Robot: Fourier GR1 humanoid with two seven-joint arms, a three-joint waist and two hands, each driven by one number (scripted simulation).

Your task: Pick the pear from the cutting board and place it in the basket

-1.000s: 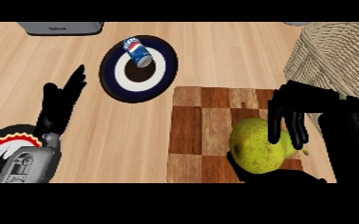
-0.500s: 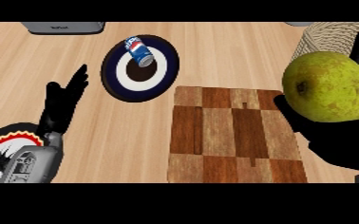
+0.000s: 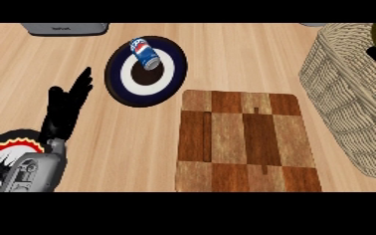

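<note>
While our left hand (image 3: 64, 110) rests open at nine o'clock holding nothing, we should release low inside the basket (image 3: 339, 87) at three o'clock, our right hand barely in view.

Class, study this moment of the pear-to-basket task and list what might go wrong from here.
1. The pear barely shows at the right edge above the basket, so its release cannot be checked.
2. The carrying hand is almost out of view.
3. The can lies on its side on the plate; it might roll.
</note>
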